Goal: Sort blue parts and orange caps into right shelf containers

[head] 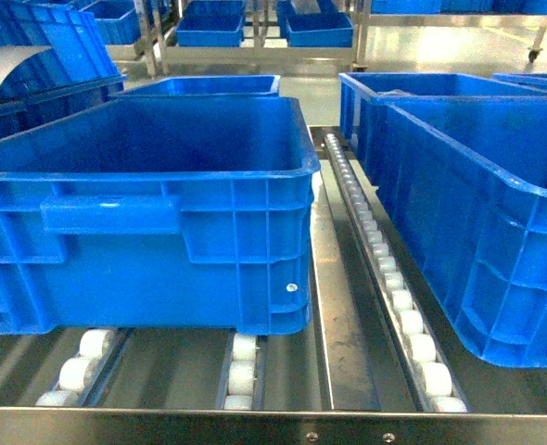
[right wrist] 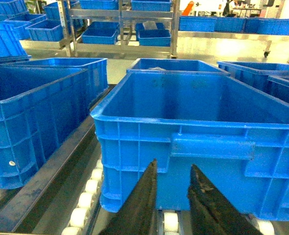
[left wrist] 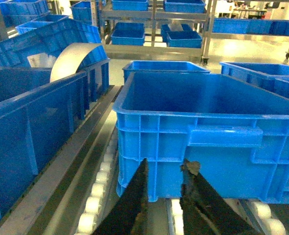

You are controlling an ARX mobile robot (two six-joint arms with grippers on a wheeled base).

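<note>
Nearest in the head view: a steel edge (head: pixel 255 422), then white rollers (head: pixel 241 375) in metal rails. Resting on those rollers, a big blue crate (head: pixel 144 213) with ribbed walls, a thick rim and a handle bar (head: pixel 111 213) on its near end wall. Right of this crate, past a long roller track (head: pixel 375 250), a second crate (head: pixel 482 232) of the same kind — and touching it behind, another (head: pixel 413 97). Behind the first crate, one more (head: pixel 204 86). Far behind, shelves (head: pixel 255 32) with small blue bins.

No grippers visible in the head view. In the left wrist view, left gripper (left wrist: pixel 166 183) low before the handled crate (left wrist: pixel 208 132), dark fingers (left wrist: pixel 137 196) parted, nothing between them. In the right wrist view, right gripper (right wrist: pixel 171 188) just before a crate (right wrist: pixel 198 142) — fingers (right wrist: pixel 147 196) also spread apart, holding nothing.

No blue parts or orange caps to be seen; crate insides mostly hidden by the walls.
</note>
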